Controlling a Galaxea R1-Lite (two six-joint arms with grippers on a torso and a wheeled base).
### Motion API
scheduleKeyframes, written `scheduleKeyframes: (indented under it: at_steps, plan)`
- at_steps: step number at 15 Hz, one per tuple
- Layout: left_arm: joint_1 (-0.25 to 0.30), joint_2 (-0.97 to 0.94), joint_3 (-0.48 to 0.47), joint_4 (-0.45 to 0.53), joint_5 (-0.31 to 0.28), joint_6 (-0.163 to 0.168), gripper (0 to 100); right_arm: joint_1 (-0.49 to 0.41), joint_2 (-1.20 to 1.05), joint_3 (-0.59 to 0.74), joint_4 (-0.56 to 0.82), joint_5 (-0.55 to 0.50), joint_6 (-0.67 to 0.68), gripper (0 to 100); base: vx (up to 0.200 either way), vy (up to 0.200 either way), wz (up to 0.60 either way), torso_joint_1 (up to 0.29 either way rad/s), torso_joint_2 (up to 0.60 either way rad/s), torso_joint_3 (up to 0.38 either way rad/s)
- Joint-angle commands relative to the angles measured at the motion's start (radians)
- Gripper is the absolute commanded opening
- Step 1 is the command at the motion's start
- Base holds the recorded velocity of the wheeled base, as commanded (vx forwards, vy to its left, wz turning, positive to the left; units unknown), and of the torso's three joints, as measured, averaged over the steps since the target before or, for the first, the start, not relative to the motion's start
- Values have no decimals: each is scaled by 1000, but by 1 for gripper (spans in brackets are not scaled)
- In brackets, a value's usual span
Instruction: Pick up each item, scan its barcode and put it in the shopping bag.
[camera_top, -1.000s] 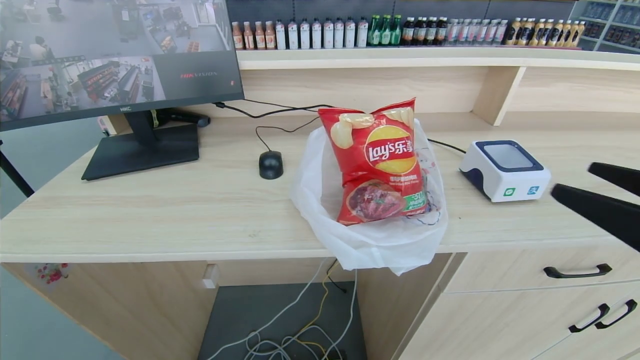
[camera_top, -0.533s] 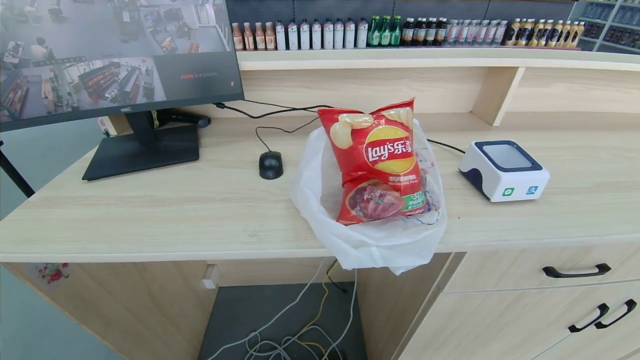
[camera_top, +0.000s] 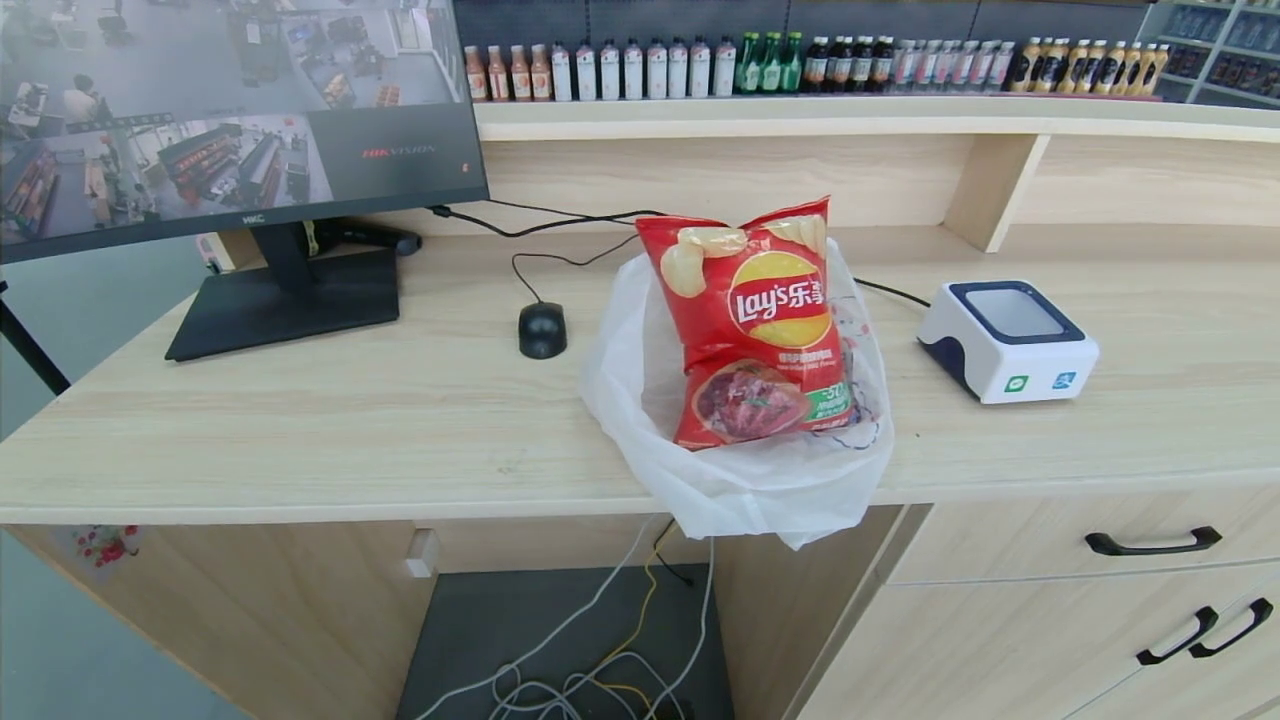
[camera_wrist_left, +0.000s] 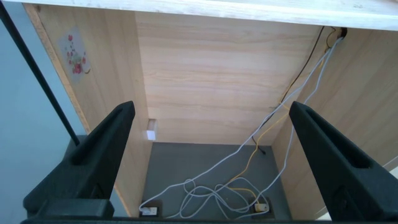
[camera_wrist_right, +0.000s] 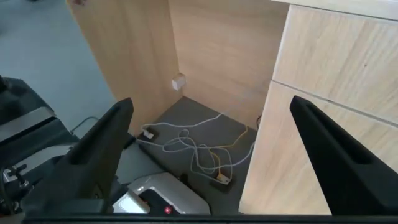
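The front of the counter (camera_top: 300, 430) lies open left of the shopping bag (camera_top: 640, 400); the mouse (camera_top: 542, 329) and monitor (camera_top: 230, 110) crowd the back. A gap of bare counter separates bag and scanner (camera_top: 1008, 340).

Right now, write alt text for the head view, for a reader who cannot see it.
A red chip bag stands upright in a white shopping bag at the front edge of a counter. A barcode scanner sits to its right; a mouse and a monitor are to its left, with bottles shelved behind.
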Motion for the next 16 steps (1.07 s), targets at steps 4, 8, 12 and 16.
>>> scheduleKeyframes:
  at_steps: [4,8,12,16]
  plan:
    - [-1,0,0,0,-1,0,100,-148,85,-1,0,0,-12,100,0,0,0,0,0,0]
    - [0,0,0,0,-1,0,100,-324,95,-1,1,2,-51,100,0,0,0,0,0,0]
    - [-1,0,0,0,-1,0,100,-384,71,-1,1,-4,-120,100,0,0,0,0,0,0]
    - [0,0,0,0,-1,0,100,-551,42,-1,3,0,-113,100,0,0,0,0,0,0]
